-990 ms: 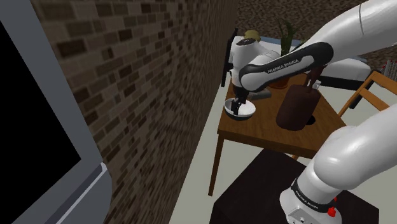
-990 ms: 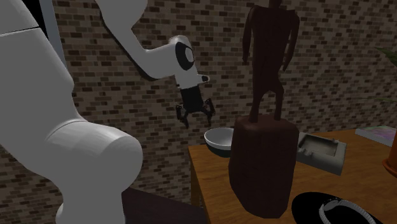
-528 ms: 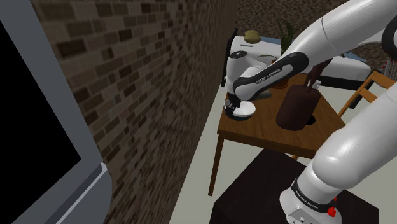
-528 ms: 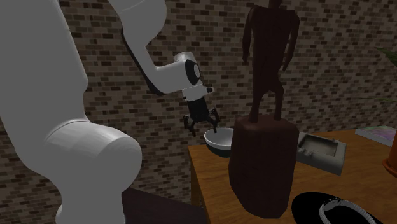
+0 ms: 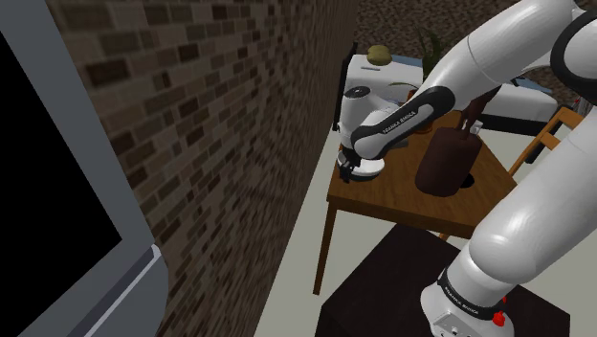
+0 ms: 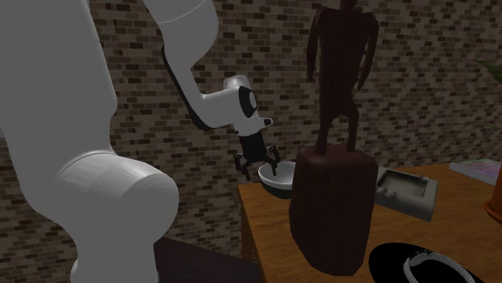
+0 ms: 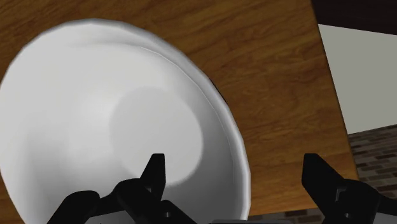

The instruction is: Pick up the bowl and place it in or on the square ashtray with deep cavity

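**Gripper over the bowl's rim, grasp not yet closed**

The step in hand is the pick-up, and it is at its last part before the grasp. The bowl [image 7: 108,121], white inside and dark on its underside, stands on the table [image 7: 273,76] close to the corner beside the brick wall [image 6: 426,80].

The gripper [image 7: 234,167] is released. Its fingers [image 7: 154,172] stand well apart, one above the inside of the bowl and the other outside it, above the bare wood. The rim therefore lies between them, on the side of the bowl toward the table's corner. The fingers probably do not touch the rim yet, but the wrist view is too close to be sure.

The ashtray [image 6: 406,193] is grey and square. It lies a short way behind the bowl, toward the wall side of the table. A tall dark statue [image 6: 334,201] stands on the table, off the line between the bowl and the ashtray.

In my judgement the next move calls for a small descent, so that the fingers reach deeper over the rim. After that they must close firmly on the wall of the bowl. The wall is thin and curved, so a weak pinch could let the bowl tilt or slip.

Once the bowl is held, it needs a clear lift from the table. The carry should then pass beside or above the statue, not through it, before the bowl is lowered on the ashtray.
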